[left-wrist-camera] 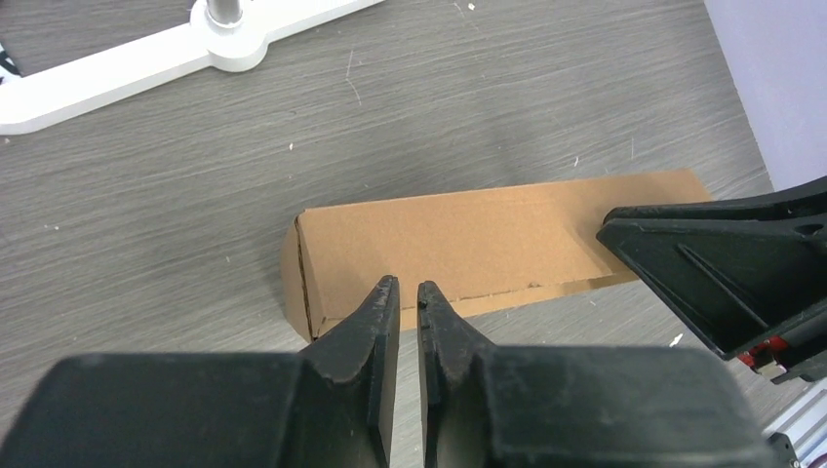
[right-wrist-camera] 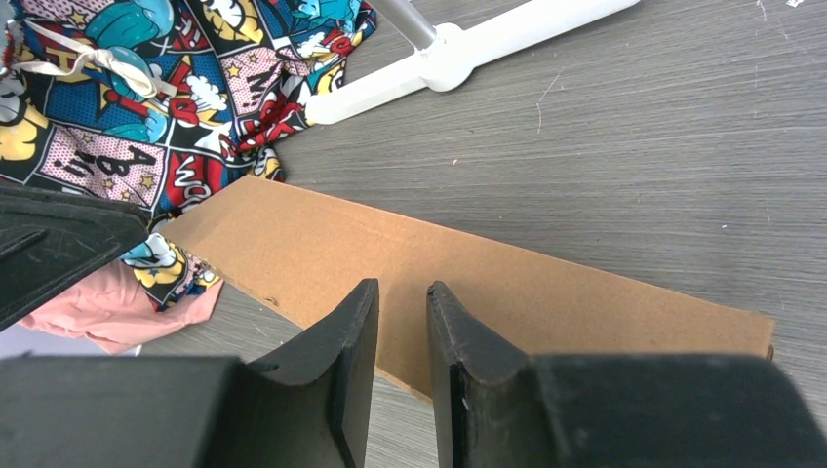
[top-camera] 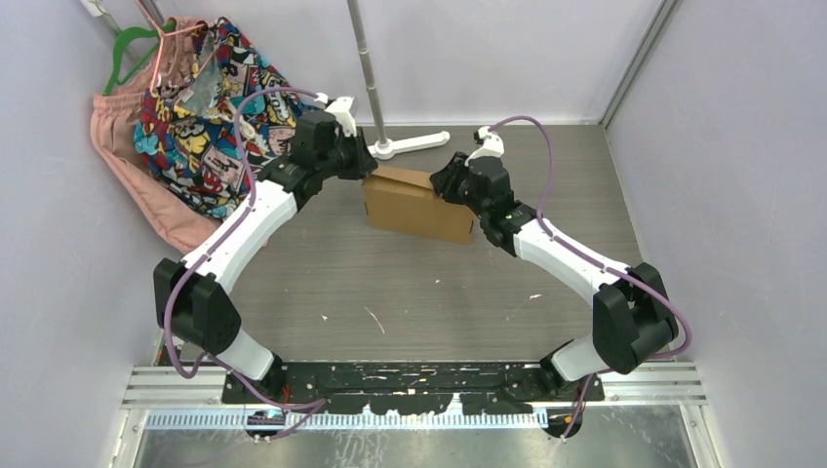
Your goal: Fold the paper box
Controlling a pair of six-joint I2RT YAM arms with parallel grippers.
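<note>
Brown paper box (left-wrist-camera: 458,244) beside left claw (left-wrist-camera: 408,285)

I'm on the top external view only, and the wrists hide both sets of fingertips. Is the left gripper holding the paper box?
Observer: Not visibly. In the left wrist view the left gripper shows a narrow gap with nothing seen in it, tips over the near edge of the paper box.
Operator: And the right?
Observer: In the right wrist view the right gripper has its jaws slightly apart and empty, above the top panel.
Operator: Any crease near the left tips?
Observer: No, the left wrist view shows just the top panel's plain edge meeting the front wall there.
</note>
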